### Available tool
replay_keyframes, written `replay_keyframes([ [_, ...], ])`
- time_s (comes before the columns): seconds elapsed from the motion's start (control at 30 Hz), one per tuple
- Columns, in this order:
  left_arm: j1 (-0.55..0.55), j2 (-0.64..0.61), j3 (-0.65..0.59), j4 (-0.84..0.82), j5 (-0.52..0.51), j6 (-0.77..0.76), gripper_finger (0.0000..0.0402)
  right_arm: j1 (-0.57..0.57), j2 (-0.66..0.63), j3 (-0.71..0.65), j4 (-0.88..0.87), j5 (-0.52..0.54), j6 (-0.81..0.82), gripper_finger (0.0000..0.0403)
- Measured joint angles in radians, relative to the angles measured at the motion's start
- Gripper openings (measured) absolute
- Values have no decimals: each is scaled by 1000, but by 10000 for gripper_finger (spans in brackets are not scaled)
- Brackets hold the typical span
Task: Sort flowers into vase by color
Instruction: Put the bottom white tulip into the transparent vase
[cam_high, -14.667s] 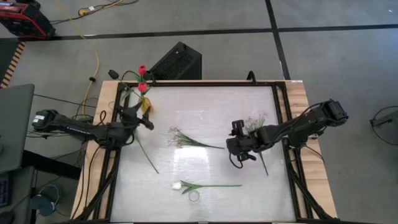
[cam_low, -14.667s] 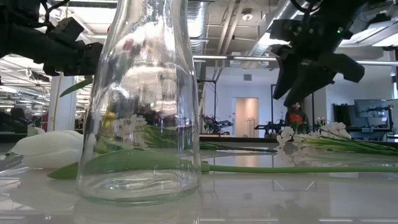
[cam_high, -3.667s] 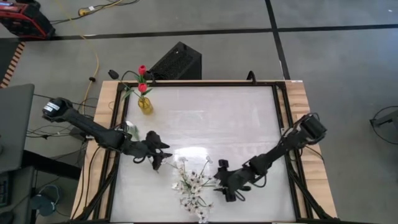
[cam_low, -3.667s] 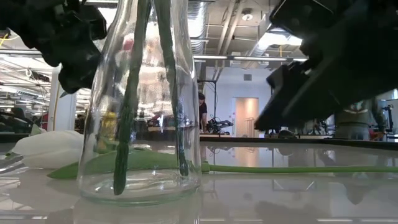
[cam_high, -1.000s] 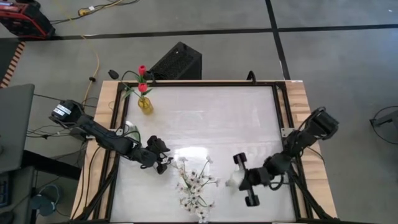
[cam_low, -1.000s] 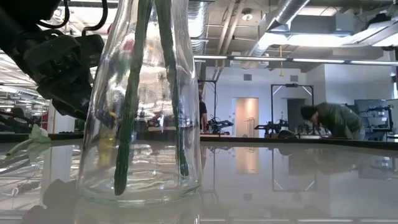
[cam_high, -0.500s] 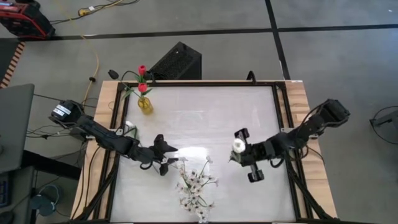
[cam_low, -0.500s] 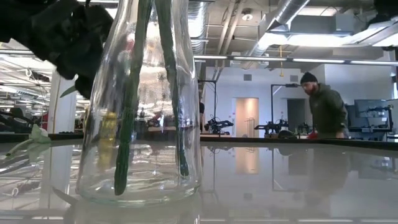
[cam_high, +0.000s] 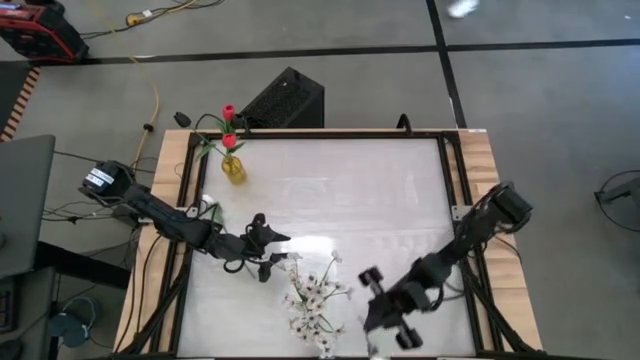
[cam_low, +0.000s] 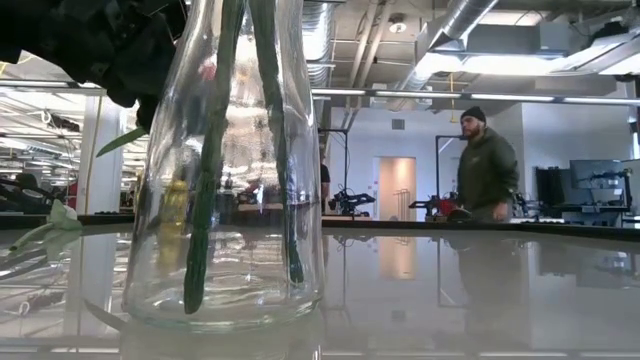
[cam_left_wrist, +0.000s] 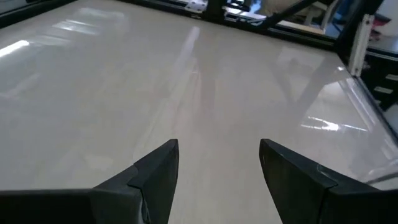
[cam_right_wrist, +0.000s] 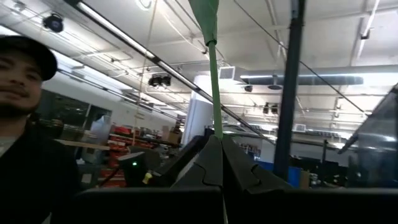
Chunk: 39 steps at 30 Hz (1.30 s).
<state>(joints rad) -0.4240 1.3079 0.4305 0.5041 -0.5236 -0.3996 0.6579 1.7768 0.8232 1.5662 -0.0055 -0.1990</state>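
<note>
right gripper (cam_right_wrist: 214, 158) fingers pinch a green flower stem (cam_right_wrist: 213, 87) near the worktop's front edge; tilted, it could miss the vase (cam_low: 225, 160). left gripper (cam_left_wrist: 217, 165) fingers spread.

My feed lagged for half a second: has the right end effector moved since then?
Yes. The right end effector, shut on a green stem, has swung from mid-table toward the table's near edge, closer to the vase of white sprigs.
</note>
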Motion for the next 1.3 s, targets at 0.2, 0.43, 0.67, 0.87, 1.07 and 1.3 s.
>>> replay_keyframes([
  [0.2,5,0,0,1,-8,-3,212,19,132,143,1,-21,-2,17],
  [0.43,5,0,0,2,3,-5,212,-20,226,238,2,-19,16,17],
  [0.67,5,0,0,0,27,-6,212,-71,241,250,1,-18,49,17],
  [0.87,5,0,0,-18,29,-8,212,-83,241,249,-14,-20,49,17],
  [1.07,5,0,0,-21,21,-7,212,-104,241,249,-69,-15,57,17],
  [1.3,5,-71,0,-26,13,69,212,-111,102,221,-132,-16,13,17],
])
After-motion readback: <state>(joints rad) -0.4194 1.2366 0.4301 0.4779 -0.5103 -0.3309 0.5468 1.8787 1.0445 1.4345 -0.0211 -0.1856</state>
